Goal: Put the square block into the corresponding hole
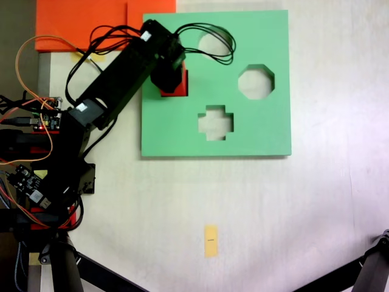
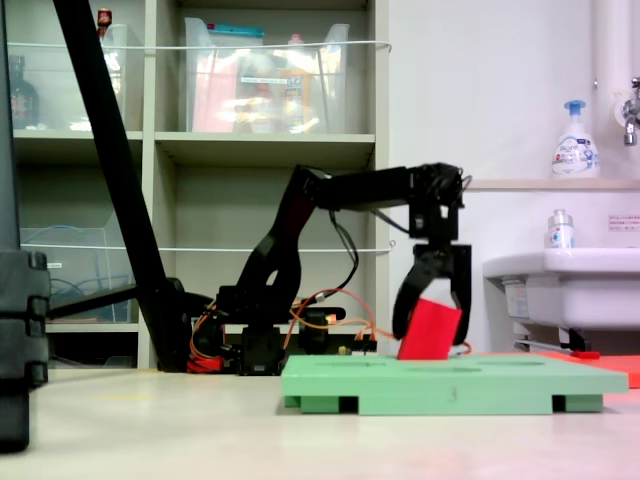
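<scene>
Pale tabletop [image 1: 255, 207], shelving and a sink behind. Red square block [image 2: 430, 330] tilted, lower edge at the green board [image 2: 450, 383] surface — seen from above it sits over the square hole [image 1: 182, 82] at the board's upper left. Claw [image 2: 432, 318] clenched on the block from above. Octagonal cutout [image 1: 256, 81] and cross cutout [image 1: 215, 122] lie rightward; orange sheets [image 1: 79, 21] beyond the board's corner.
</scene>
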